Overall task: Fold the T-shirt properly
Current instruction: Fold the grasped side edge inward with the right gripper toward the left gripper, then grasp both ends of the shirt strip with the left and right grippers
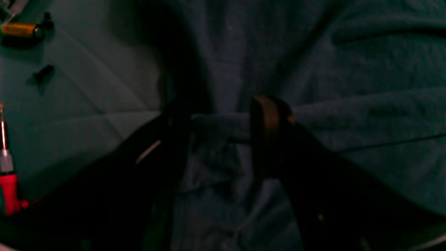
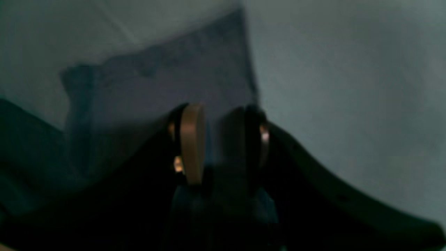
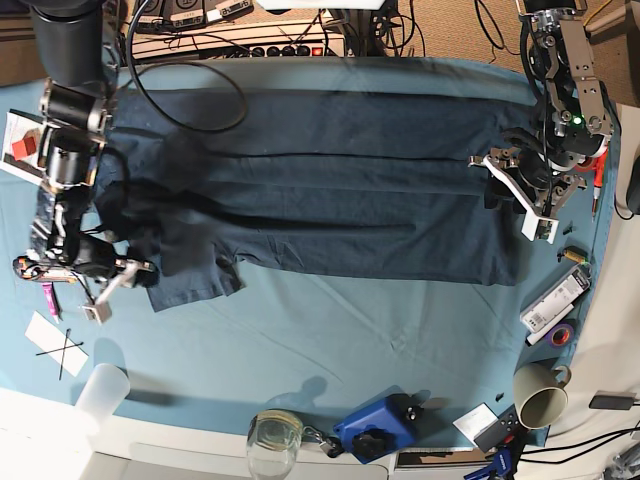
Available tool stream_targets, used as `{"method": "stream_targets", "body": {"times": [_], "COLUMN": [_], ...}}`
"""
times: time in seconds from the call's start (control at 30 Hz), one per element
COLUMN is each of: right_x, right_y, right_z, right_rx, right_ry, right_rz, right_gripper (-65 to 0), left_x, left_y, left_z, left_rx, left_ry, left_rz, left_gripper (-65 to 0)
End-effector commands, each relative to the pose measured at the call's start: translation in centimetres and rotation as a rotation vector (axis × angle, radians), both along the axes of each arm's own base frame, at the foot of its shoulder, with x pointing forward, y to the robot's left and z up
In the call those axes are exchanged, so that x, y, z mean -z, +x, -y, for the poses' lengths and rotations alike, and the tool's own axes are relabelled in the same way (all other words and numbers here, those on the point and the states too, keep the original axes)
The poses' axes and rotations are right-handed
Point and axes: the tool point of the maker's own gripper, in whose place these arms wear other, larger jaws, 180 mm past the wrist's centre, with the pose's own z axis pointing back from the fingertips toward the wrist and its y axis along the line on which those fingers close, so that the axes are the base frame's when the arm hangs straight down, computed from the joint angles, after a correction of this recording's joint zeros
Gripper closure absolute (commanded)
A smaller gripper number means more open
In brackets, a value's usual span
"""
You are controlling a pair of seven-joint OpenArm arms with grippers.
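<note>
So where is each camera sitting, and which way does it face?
Left wrist: on the left arm, facing down past its dark fingers at the T-shirt.
Right wrist: on the right arm, down past its fingers at a shirt sleeve.
Base: high up, looking down on the table and both arms.
All three share the shirt.

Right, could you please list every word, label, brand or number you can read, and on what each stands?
None can be read.
Shirt: no lettering shows.
Glass jar: no legible text.
Blue object: too small to tell.
Mug: no legible text.
</note>
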Motion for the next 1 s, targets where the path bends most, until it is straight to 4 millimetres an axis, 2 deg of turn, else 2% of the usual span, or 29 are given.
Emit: {"method": "stream_targets", "body": {"times": [0.0, 0.17, 0.5, 0.7, 0.83, 0.97], "right_x": [-1.1, 0.3, 0.4, -1.3, -1.8, -1.7], "right_y": [1.1, 0.6, -0.4, 0.4, 0.4, 0.7], "right_z": [0.3, -0.3, -1.3, 1.4, 3.4, 4.1], "right_rx": [0.006, 0.023, -0.034, 0.011, 0.033, 0.058], "right_ry": [-0.018, -0.023, 0.023, -0.012, -0.073, -0.104], "right_rz": [0.03, -0.004, -0.044, 0.021, 0.043, 0.055], "right_gripper": [-19.8, -19.8, -19.8, -19.8, -19.8, -19.8], "left_x": [-1.1, -1.1, -1.3, -1.4, -1.4, -1.4], "left_y": [0.7, 0.7, 0.9, 0.9, 1.0, 1.0], "left_z": [-0.1, -0.1, -0.1, -0.1, -0.1, -0.1], "left_rx": [0.001, 0.002, 0.001, 0.001, 0.0, 0.0], "left_ry": [0.001, 0.002, 0.0, -0.001, -0.002, -0.002], "left_rz": [0.046, 0.046, 0.059, 0.06, 0.067, 0.066], "left_gripper": [-28.8, -28.8, -28.8, -28.8, -28.8, -28.8]}}
